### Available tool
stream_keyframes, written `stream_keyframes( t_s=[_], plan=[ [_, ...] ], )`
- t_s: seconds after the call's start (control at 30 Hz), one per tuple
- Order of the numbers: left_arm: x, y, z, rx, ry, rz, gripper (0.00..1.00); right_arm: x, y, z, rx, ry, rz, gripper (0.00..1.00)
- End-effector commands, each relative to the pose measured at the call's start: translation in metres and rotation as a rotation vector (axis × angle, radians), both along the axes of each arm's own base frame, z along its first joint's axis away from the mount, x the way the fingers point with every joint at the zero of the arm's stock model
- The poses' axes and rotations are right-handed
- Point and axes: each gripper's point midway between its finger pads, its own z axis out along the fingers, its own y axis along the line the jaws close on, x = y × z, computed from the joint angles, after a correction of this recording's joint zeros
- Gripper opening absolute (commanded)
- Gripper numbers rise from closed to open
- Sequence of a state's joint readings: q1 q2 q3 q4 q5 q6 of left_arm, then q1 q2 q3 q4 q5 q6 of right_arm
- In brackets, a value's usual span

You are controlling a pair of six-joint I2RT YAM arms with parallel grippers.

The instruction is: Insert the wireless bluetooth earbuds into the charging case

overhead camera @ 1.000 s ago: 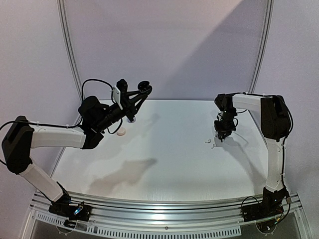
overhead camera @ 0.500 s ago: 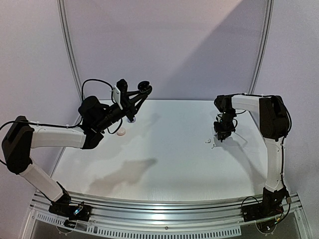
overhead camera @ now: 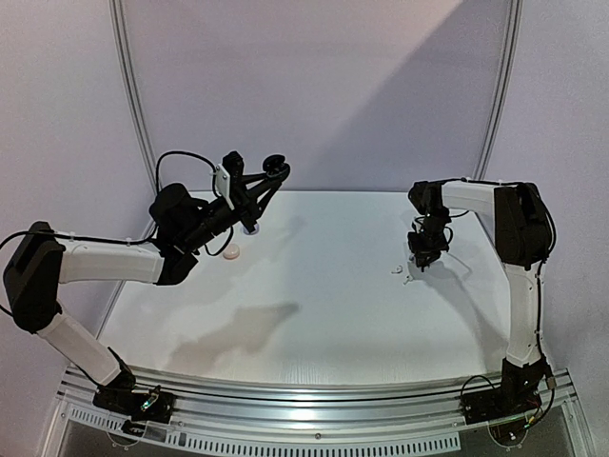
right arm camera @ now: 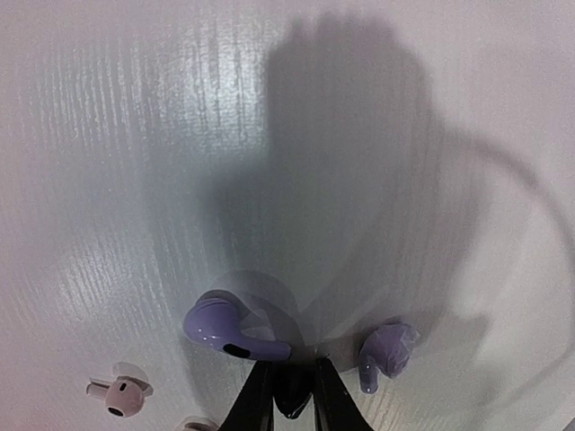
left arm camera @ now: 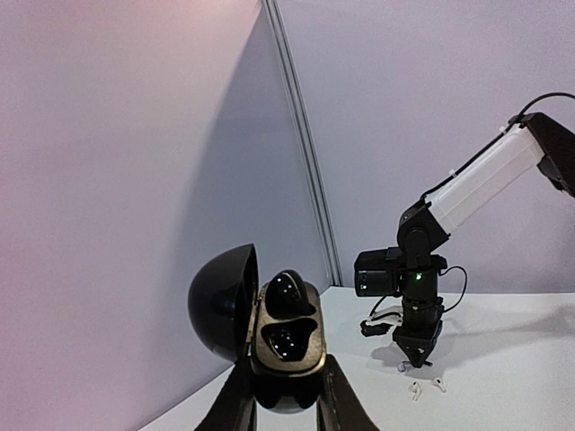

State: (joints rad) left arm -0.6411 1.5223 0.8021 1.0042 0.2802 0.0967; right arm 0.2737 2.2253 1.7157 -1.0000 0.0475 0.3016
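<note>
Right wrist view: right gripper (right arm camera: 291, 395), jaws narrow on what seems a black earbud (right arm camera: 292, 409), sits low on the right of the table (right arm camera: 135, 135) beside 2 lavender earbuds (right arm camera: 232, 330); lift cleanly toward the open case (left arm camera: 286, 332) clamped in the left gripper (left arm camera: 287, 382), far left.

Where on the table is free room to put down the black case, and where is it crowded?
Free: the wide middle of the table, between the small white round thing at left and the right gripper, and the near strip before the arm bases. Crowded: around the right gripper, where lavender earbuds and a white earbud lie.
</note>
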Motion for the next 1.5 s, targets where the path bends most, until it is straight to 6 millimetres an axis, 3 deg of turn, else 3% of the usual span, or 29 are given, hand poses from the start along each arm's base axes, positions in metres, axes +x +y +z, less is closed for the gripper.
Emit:
stream_keyframes(
  t_s=[0.0,0.17,0.27,0.4,0.47,0.63,0.77,0.93,1.2,1.47],
  plan=[
    [0.004,0.005,-0.004,0.013,0.007,0.015,0.0,0.0,-0.004,-0.024,-0.021,0.03,0.008,0.13],
    [0.004,0.005,-0.004,0.015,0.008,0.02,0.0,0.001,-0.004,-0.012,-0.023,0.02,0.021,0.07],
    [0.005,0.005,-0.003,0.013,0.006,0.022,0.0,0.007,-0.004,0.01,-0.029,-0.05,0.037,0.06],
    [0.006,0.004,-0.002,0.009,0.005,0.021,0.0,0.019,0.004,0.062,-0.041,-0.203,0.065,0.04],
    [0.007,0.003,-0.001,0.007,0.007,0.02,0.0,0.025,0.015,0.104,-0.036,-0.319,0.094,0.04],
    [0.01,0.002,0.002,0.003,-0.01,0.029,0.0,0.025,0.086,0.217,0.025,-0.629,0.25,0.04],
    [0.015,0.003,0.01,-0.007,-0.045,0.068,0.0,0.004,0.159,0.323,0.122,-0.915,0.392,0.04],
    [0.014,0.002,0.017,-0.013,-0.091,0.108,0.0,-0.036,0.242,0.4,0.363,-1.157,0.549,0.0],
    [0.014,0.005,0.023,-0.015,-0.116,0.165,0.0,-0.088,0.32,0.452,0.657,-1.33,0.674,0.0],
    [0.01,0.004,0.025,-0.044,-0.092,0.138,0.0,-0.097,0.363,0.44,0.787,-1.317,0.747,0.0]
  ],
)
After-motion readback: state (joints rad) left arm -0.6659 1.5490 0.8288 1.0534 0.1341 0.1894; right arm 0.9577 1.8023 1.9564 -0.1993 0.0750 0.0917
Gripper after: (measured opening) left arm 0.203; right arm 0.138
